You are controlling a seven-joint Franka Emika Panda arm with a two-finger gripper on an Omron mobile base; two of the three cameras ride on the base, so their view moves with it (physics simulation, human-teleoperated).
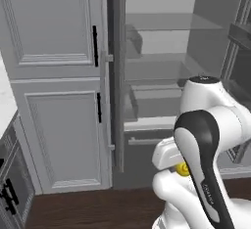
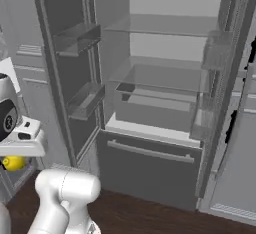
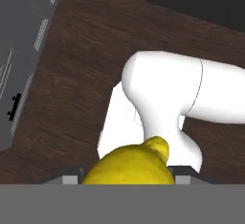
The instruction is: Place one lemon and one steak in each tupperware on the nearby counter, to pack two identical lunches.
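Using the open fridge as the anchor, going left to right. Far left of it in the left base view, a sliver of the white counter poked in at the frame edge, with a dark cabinet front and black handles under it. Next came the tall grey panelled cupboard, two doors stacked, black handles on the side nearest the fridge. The cupboard butted right up against the fridge's swung-out door, which stood edge-on, so that seam was tight.

The fridge itself was wide open. Its glass shelves and the clear drawer looked bare, and the lower drawer front with its long bar handle was shut. The door bins on the left door also looked bare. On the right, the other door stood open too, edge toward the camera, with more grey panelling behind it.

The dark wood floor in front of the fridge had a good stretch of bare room.

The gripper sat low in front of the fridge, pulled in close to the robot's own body, and it was clamped on the lemon. In the hand view the yellow fruit bulged right between the fingertips. From the base views just a bit of yellow peeked out under the hand, about level with the fridge's bottom drawer.
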